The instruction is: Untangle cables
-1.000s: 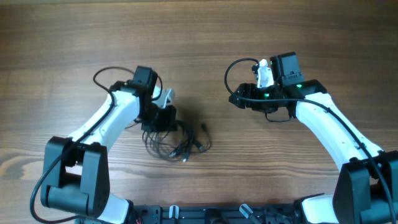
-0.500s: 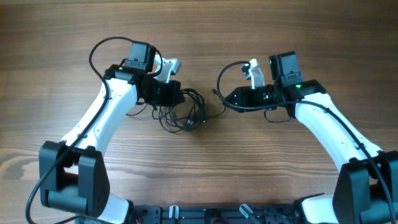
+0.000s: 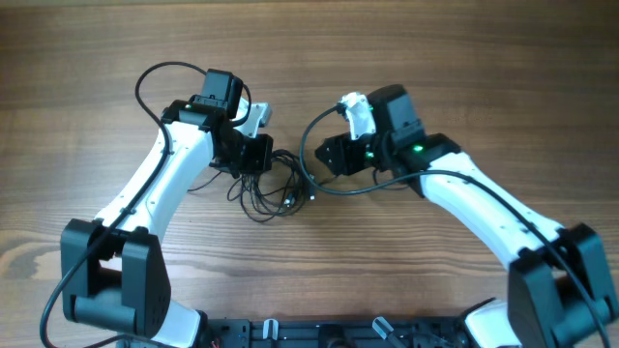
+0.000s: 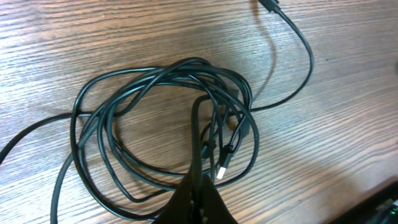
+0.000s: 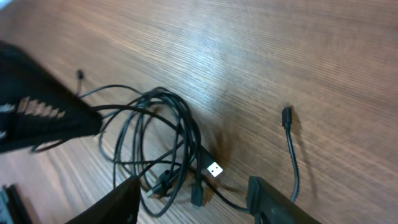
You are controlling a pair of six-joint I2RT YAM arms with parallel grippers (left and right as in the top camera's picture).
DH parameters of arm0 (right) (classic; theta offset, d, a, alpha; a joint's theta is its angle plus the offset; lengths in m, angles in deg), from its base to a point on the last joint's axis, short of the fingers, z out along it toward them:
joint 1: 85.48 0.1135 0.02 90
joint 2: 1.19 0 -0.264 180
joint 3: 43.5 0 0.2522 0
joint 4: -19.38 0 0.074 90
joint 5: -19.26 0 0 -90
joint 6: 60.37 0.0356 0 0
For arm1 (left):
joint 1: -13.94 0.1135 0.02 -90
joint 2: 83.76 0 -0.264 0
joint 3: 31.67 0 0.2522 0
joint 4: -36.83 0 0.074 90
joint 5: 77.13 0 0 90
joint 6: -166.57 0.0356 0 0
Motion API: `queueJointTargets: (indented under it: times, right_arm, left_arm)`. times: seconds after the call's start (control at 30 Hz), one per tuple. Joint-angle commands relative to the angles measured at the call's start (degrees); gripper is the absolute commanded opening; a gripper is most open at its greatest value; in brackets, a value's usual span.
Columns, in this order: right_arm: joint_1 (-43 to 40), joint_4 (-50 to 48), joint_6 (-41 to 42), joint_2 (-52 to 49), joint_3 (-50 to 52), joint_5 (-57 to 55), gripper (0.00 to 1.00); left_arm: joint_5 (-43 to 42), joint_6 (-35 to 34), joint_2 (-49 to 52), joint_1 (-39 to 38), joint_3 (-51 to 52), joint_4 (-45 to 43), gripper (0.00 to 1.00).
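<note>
The cables (image 3: pixel 276 188) are seen in a loose tangled coil on the wooden table (image 3: pixel 464 58), between the two arms. The left gripper (image 3: pixel 256 164) is clenched, with one strand of the coil pinched at its fingertips (image 4: pixel 193 200). The right gripper (image 3: pixel 327 155) is positioned just beside the coil, its fingers spread with nothing grasped. A silver plug (image 5: pixel 214 168) is seen just ahead of them.

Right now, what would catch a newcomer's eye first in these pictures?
A tangle of thin black cables lies in the middle of the wooden table. The left gripper is shut on one strand, while the right gripper hangs open over a USB plug at the bundle's edge.
</note>
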Motion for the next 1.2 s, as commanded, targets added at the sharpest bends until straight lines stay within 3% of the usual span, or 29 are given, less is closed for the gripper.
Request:
queueJointTargets:
  times: [0.0,0.13,0.47,0.77,1.17]
  right_arm:
    - [1.86,-1.57,7.13,-4.87,-0.22,-2.54,0.55]
    - [3.45,-3.34,8.04,-8.2,-0.22,-0.94,0.54]
    - [4.74,-4.52,7.87,-12.0,-0.22,-4.13,0.4]
    - [5.42,-4.59,0.7,-12.35,-0.22,-5.73,0.4]
    - [7.89,-7.3,0.31,-13.86,-0.22,-10.01,0.4]
  left_arm:
    - [1.88,0.83,0.61,0.11,0.98,-0.5,0.04]
    - [4.09,0.81,0.63,0.11,1.03,-0.57,0.04]
    - [4.15,0.81,0.63,0.13,1.03,-0.52,0.04]
    - [4.13,0.81,0.63,0.13,1.03,-0.55,0.04]
    - [4.13,0.83,0.63,0.13,1.03,-0.57,0.04]
